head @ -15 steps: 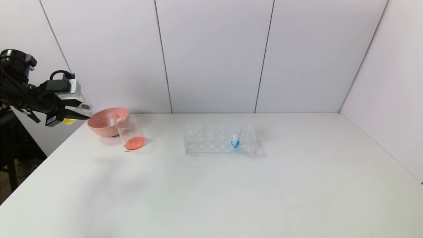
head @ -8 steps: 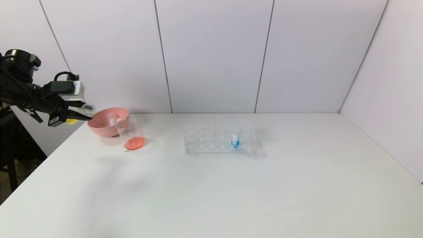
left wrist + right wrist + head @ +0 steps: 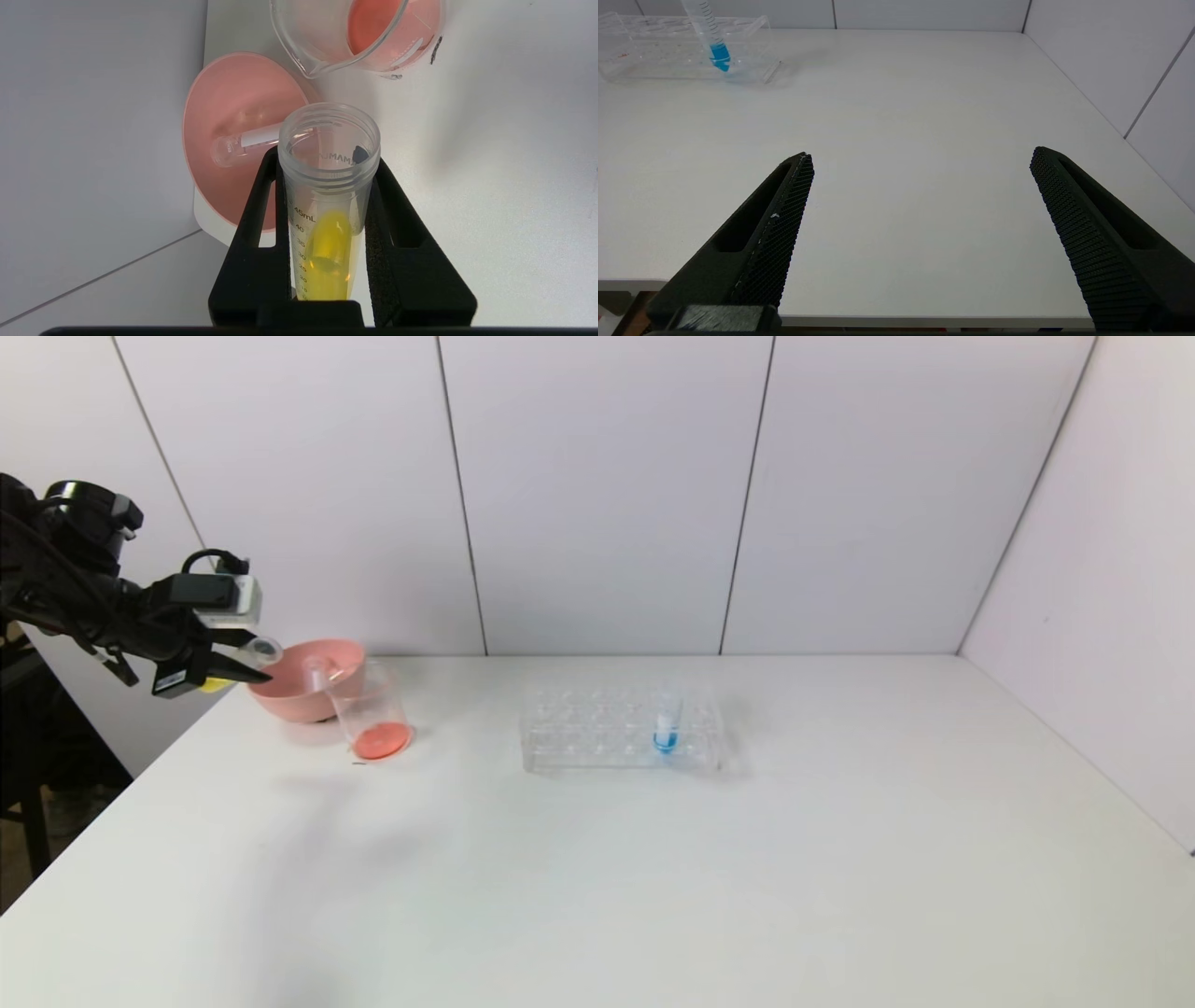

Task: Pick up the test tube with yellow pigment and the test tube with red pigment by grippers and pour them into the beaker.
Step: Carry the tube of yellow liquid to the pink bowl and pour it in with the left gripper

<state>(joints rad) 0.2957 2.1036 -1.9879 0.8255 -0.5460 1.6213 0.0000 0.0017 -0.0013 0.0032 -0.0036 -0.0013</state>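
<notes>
My left gripper [image 3: 250, 670] is shut on the test tube with yellow pigment [image 3: 217, 684], held tilted in the air beside the pink bowl's left rim. In the left wrist view the tube [image 3: 327, 224] sits between the fingers [image 3: 254, 224] of the gripper [image 3: 327, 158], its open mouth facing the bowl and beaker. The beaker [image 3: 373, 714] stands in front of the bowl with red-orange liquid in its bottom; it also shows in the left wrist view [image 3: 327, 42]. No tube with red-orange liquid shows. My right gripper [image 3: 920, 158] is open and empty over the table's front edge.
The pink bowl [image 3: 289, 695] holds an empty clear tube [image 3: 247, 142]. A clear rack [image 3: 597, 733] at mid-table holds a blue-tipped tube [image 3: 666, 723]. The rack [image 3: 654, 56] and the blue-tipped tube [image 3: 715, 46] also show in the right wrist view. White walls stand behind and to the right.
My left gripper has moved right and slightly down with the yellow tube, closer to the bowl and beaker. Nothing else has moved.
</notes>
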